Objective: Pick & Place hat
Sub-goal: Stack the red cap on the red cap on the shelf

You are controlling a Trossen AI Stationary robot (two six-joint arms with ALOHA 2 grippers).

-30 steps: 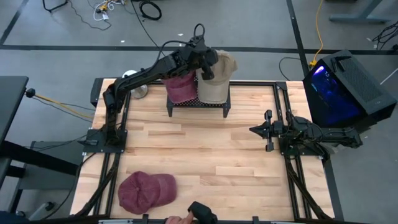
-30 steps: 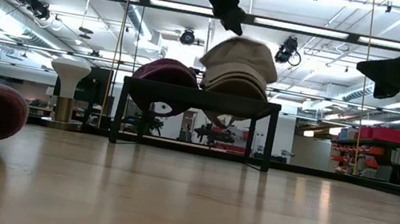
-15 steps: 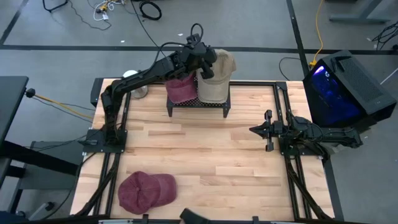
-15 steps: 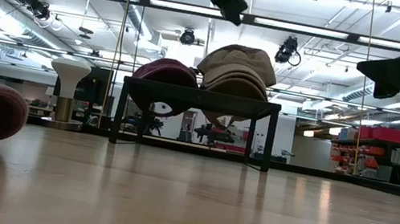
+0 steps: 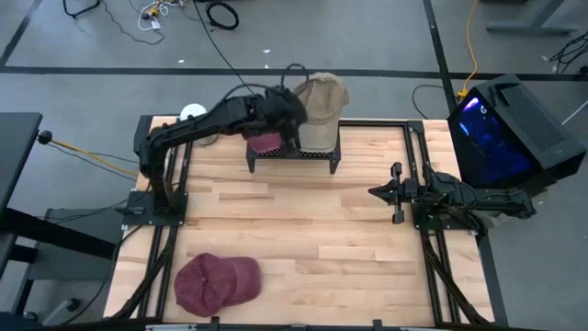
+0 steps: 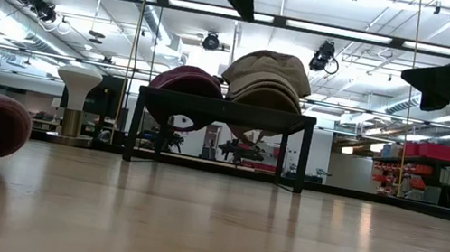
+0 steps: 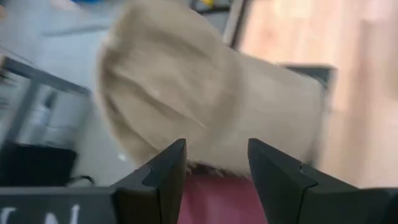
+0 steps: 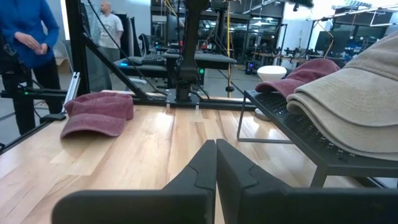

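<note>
Plainly, no brand, label or legible writing shows on any hat or on the rack. The black rack (image 5: 292, 152) stands at the far edge of the table (image 5: 303, 239) and serves as landmark. On it sit a stack of tan hats (image 5: 319, 115) and, just beside them, a maroon hat (image 5: 266, 141); the maroon one is largely covered by the left arm in the high view, while the low view shows both side by side on the rack top. A second maroon hat (image 5: 217, 280) lies on the table well apart from the rack, toward the near left corner; the low view cuts it off at the frame edge.

The left gripper (image 5: 288, 124) hangs above the rack, over the seam between the tan stack and the maroon hat. Its fingers (image 7: 163, 180) stand parted with nothing between them; the wrist view is blurred, so hat detail cannot be made out.

The right gripper (image 5: 393, 193) waits to the right of the rack, over the table, fingers (image 8: 202, 168) pressed together and empty.

A white object (image 5: 193, 112) left of the rack is partly hidden.
</note>
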